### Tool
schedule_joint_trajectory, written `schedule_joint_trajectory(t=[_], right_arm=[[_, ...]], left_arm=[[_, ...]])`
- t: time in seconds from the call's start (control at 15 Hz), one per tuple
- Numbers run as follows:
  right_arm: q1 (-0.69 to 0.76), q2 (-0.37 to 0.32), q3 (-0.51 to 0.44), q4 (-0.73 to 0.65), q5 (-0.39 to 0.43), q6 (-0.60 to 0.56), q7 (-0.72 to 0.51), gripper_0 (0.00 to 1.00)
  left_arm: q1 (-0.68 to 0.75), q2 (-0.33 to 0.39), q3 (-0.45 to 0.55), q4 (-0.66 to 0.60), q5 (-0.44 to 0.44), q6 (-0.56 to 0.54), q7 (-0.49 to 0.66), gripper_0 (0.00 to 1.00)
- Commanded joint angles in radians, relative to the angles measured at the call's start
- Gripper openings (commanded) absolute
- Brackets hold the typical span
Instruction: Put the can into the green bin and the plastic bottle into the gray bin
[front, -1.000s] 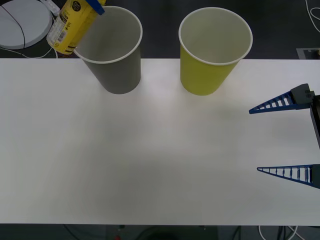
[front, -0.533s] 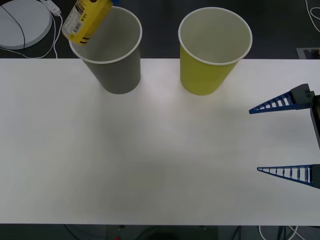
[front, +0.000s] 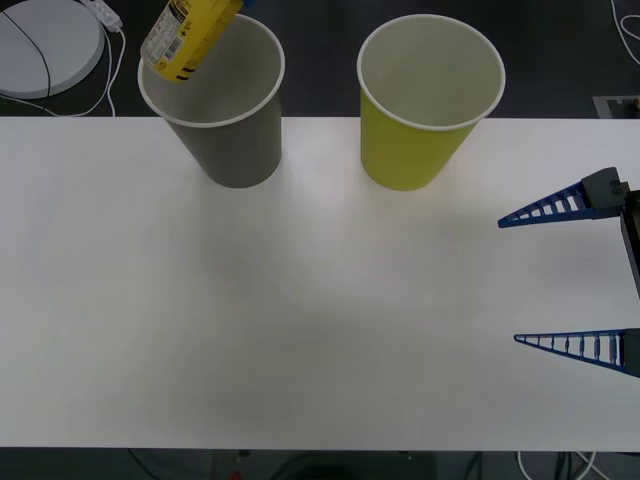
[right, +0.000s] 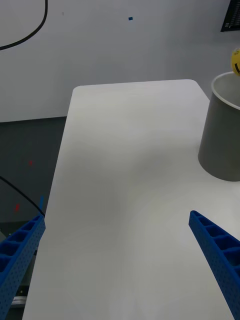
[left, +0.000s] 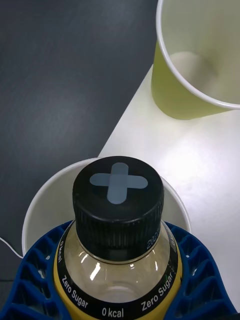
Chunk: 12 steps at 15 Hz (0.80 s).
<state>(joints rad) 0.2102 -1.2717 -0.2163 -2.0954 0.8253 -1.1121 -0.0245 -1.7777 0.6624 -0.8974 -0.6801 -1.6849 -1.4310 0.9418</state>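
Nearest, the right gripper (front: 575, 277) is held spread wide above the white table's (front: 320, 300) right edge, nothing between its fingers. Farther back, the green bin (front: 428, 98) and gray bin (front: 218, 98) are seen standing side by side. Over the gray bin's rim, the plastic bottle (left: 118, 235) is gripped tilted, clenched by the left gripper (left: 117, 280), its cap (left: 118, 199) above the opening.

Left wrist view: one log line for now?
left gripper | shut on small yellow plastic bottle | above large gray paper cup | right gripper open, idle
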Motion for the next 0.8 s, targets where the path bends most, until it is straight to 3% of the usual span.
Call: schedule_joint_trajectory(t=[0.07,0.27,0.33,0.4,0.47,0.8], right_arm=[[0.0,0.0,0.0,0.0,0.0,0.0,0.0,1.0],[0.0,0.0,0.0,0.0,0.0,0.0,0.0,1.0],[0.0,0.0,0.0,0.0,0.0,0.0,0.0,1.0],[0.0,0.0,0.0,0.0,0.0,0.0,0.0,1.0],[0.0,0.0,0.0,0.0,0.0,0.0,0.0,1.0],[0.0,0.0,0.0,0.0,0.0,0.0,0.0,1.0]], left_arm=[[0.0,-0.001,0.0,0.001,-0.001,0.001,0.0,0.0],[0.0,0.0,0.0,0.002,0.005,0.001,0.0,0.02],[0.0,0.0,0.0,0.007,0.01,0.001,-0.001,0.22],[0.0,0.0,0.0,0.017,0.022,0.001,0.003,0.89],[0.0,0.0,0.0,0.021,0.028,0.001,-0.001,1.0],[0.0,0.003,0.0,0.033,0.054,0.001,-0.006,1.0]])
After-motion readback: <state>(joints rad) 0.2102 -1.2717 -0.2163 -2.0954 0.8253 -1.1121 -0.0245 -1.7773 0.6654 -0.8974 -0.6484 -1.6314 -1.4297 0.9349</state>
